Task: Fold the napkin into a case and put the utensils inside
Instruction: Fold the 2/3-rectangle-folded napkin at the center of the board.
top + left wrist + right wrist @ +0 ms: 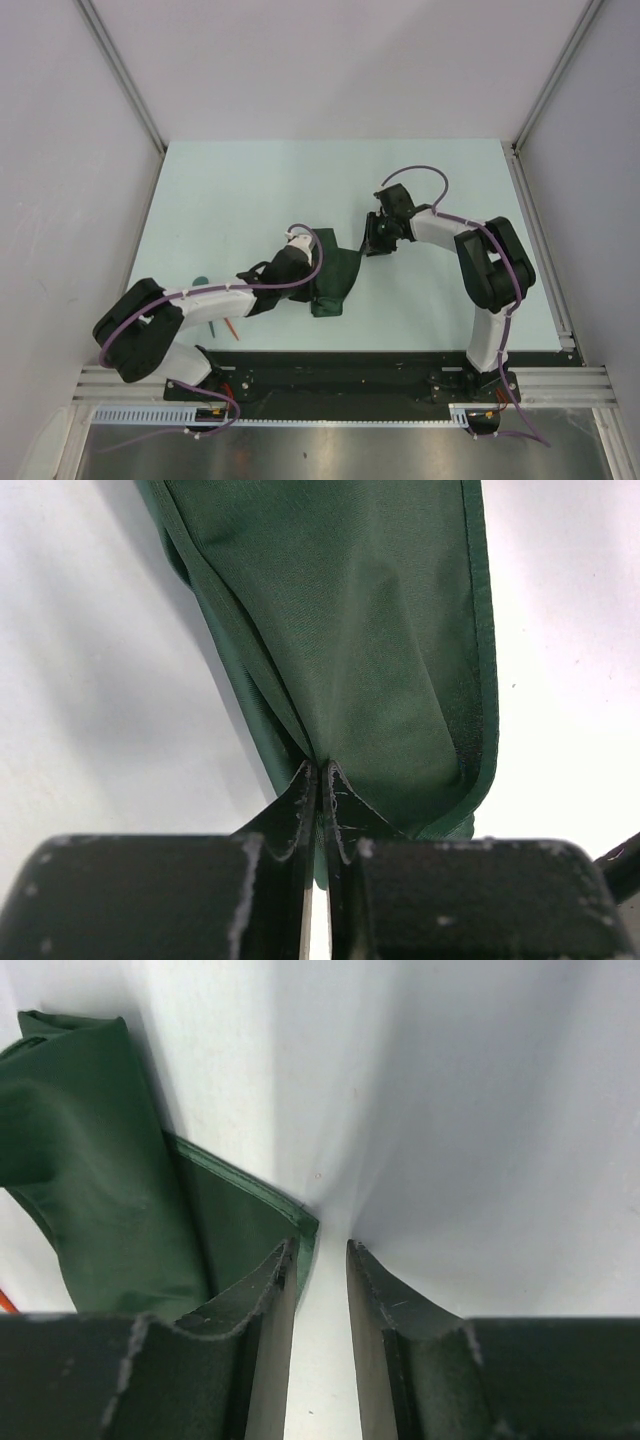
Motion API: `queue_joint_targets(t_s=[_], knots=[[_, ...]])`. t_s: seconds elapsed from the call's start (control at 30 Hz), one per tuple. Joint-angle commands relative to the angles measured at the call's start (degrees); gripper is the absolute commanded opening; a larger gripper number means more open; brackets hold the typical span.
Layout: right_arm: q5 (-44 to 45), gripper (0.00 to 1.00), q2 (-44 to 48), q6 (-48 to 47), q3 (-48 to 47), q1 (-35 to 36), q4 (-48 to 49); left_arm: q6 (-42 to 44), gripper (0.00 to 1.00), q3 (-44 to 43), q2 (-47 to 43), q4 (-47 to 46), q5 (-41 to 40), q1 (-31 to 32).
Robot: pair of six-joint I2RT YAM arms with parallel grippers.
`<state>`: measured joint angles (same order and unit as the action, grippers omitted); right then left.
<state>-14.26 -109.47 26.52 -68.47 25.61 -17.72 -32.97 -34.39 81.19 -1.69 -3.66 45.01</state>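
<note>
Your left pincer [320,772] is clenched on a gathered fold of the napkin [380,660], which fills the upper middle of its view; I judge this is to draw the fold over. Your right pincer [322,1245] stands parted, with the cloth corner just beside one finger, ungrasped. The utensils [200,282] lie at the lower left of the top view, outside the cloth.

1. The left arm [200,300] and right arm [487,335] are each built of white links between bulky black joint housings.
2. A purple cable [420,169] runs along each arm, tied down at the links.
3. The left claw [318,770] has two black fingers [285,815], scuffed pale along their edges.
4. The right claw [320,1245] has matching black fingers with rough, worn pad edges.
</note>
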Motion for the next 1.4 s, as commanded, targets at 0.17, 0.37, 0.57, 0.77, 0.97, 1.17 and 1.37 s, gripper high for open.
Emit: queue_joint_targets(t_s=[0.17,0.37,0.57,0.77,0.97,1.17,1.37], knots=[[-3.84,0.25,-0.31,5.38,4.83,0.32,7.6,0.01,0.04,0.91,-2.09,-2.0,1.02,-0.8],[-4.28,0.17,-0.66,6.61,6.15,-0.12,10.68,0.01,0.03,1.17,-2.0,-2.35,1.2,-0.89],[-2.18,0.0,0.83,6.44,6.24,-0.47,11.39,0.01,0.02,1.34,-1.91,-2.7,1.38,-0.98],[6.25,0.0,8.99,5.12,7.29,-0.56,8.49,0.19,0.0,1.43,-1.73,-2.61,1.29,-1.07],[8.99,0.0,12.88,5.56,8.79,-0.91,7.78,0.19,0.0,1.17,-1.3,-3.31,1.64,-1.16],[7.41,0.0,11.74,5.82,7.3,-0.56,8.05,0.98,0.0,-0.15,-1.29,-2.61,1.73,-1.33],[6.53,0.0,10.95,4.68,4.13,2.43,9.1,0.8,0.01,-0.06,-0.77,-3.49,2.6,-1.42]])
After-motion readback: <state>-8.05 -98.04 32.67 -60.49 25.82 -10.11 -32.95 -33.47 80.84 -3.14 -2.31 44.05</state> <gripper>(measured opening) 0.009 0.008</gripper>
